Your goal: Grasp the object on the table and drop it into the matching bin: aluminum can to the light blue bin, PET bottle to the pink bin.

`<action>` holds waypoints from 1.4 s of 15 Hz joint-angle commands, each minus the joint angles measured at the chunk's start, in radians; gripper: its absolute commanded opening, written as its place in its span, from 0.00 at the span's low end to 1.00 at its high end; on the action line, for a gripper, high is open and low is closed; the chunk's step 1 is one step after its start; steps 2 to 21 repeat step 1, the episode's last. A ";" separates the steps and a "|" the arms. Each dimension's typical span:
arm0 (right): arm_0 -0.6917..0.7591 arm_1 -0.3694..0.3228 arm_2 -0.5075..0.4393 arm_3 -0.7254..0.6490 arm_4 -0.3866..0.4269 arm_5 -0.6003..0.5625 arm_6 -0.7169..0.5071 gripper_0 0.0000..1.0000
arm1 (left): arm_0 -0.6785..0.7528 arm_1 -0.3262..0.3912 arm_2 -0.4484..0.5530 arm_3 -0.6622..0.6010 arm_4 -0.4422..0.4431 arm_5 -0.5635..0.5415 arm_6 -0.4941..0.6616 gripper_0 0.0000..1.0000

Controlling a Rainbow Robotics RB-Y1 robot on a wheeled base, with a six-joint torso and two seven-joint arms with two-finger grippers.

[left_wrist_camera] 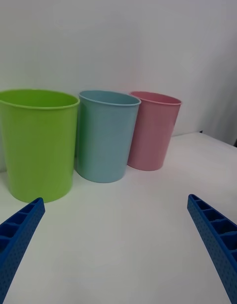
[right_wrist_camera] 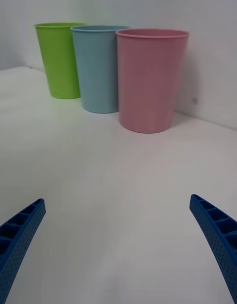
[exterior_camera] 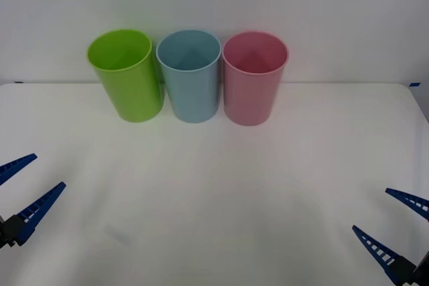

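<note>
A: What did the front view show?

B: Three bins stood in a row at the far edge of the white bench [exterior_camera: 214, 185], against the wall. The light blue bin [exterior_camera: 190, 78] was in the middle, with the lime green bin [exterior_camera: 127, 77] just beside it toward the robot's left and the pink bin [exterior_camera: 254, 80] just beside it toward the right. The left gripper [exterior_camera: 25, 180] and the right gripper [exterior_camera: 392, 222] hung low over the near corners, both well apart from the light blue bin, jaws spread wide and holding nothing.

A: And the can?

B: I couldn't tell where it was; no view let me place it.

A: The right wrist view?

B: The right gripper [right_wrist_camera: 117, 237] had its jaws wide apart and empty over bare bench [right_wrist_camera: 113, 195]. The pink bin [right_wrist_camera: 150, 82] stood nearest, the light blue bin [right_wrist_camera: 98, 69] behind it, the lime green bin [right_wrist_camera: 59, 59] beyond that.

A: The left wrist view?

B: The left gripper [left_wrist_camera: 116, 235] was likewise gaping and empty. The lime green bin [left_wrist_camera: 37, 143] stood nearest, the light blue bin [left_wrist_camera: 106, 136] next to it, the pink bin [left_wrist_camera: 153, 131] past that
</note>
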 commanded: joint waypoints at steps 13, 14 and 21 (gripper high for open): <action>0.003 0.006 0.000 0.001 -0.001 0.001 -0.002 1.00 | 0.000 0.000 0.000 0.000 0.000 0.000 0.000 1.00; 0.003 0.006 0.000 0.001 -0.001 0.001 -0.002 1.00 | 0.000 0.000 0.000 0.000 0.000 0.000 0.000 1.00; 0.003 0.006 0.000 0.001 -0.001 0.001 -0.002 1.00 | 0.000 0.000 0.000 0.000 0.000 0.000 0.000 1.00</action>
